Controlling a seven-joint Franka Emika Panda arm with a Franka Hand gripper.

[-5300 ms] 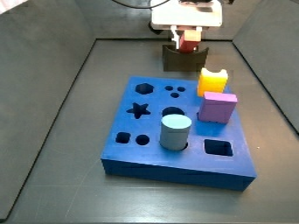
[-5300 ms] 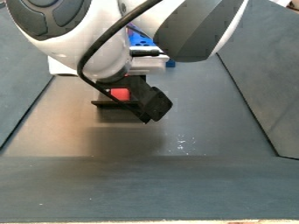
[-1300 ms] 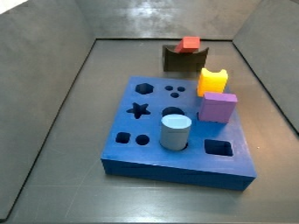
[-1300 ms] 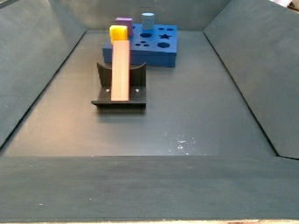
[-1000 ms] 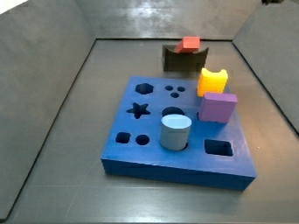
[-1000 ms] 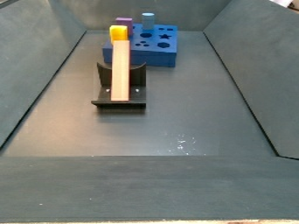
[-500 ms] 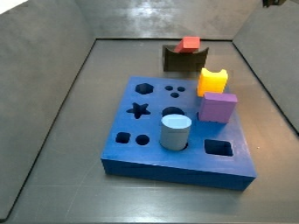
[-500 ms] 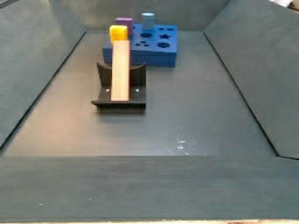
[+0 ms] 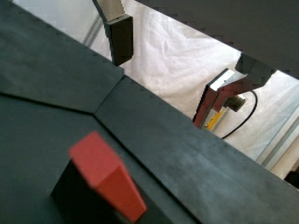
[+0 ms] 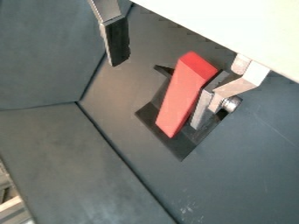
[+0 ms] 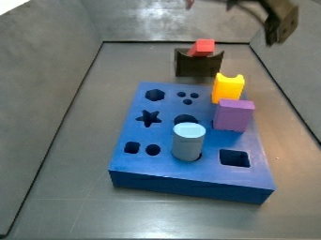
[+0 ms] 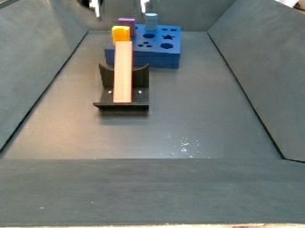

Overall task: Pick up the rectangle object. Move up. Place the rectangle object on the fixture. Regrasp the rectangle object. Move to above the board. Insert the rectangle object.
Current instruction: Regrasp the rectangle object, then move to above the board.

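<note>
Resting on the fixture (image 12: pixel 123 96), a dark L-shaped bracket on a base plate, the rectangle object (image 12: pixel 120 64), one long red-orange block of square section, leans from the base plate up across the bracket's top; in a side view only its red end (image 11: pixel 202 46) shows above the dark fixture (image 11: pixel 193 64). Nothing touches it. The gripper (image 10: pixel 176 48) hangs above it, well clear, its two flat silver fingers (image 10: pixel 114 33) spread wide with the block seen far below through the gap in a wrist view (image 10: pixel 183 93). In a side view the fingertips just peek in at the upper edge (image 12: pixel 119 7). Beyond the fixture lies the board (image 11: pixel 194 145), one thick blue square slab with cut-out holes: a hexagon, a star, several circles and two squares are visible. Three pieces stand in it: one pale blue cylinder (image 11: pixel 187 142), one pink-purple cube (image 11: pixel 234 115) and one yellow notched block (image 11: pixel 227 88). The dark grey floor (image 12: pixel 179 125) of the walled bin holds the fixture and the board, set apart from each other.
</note>
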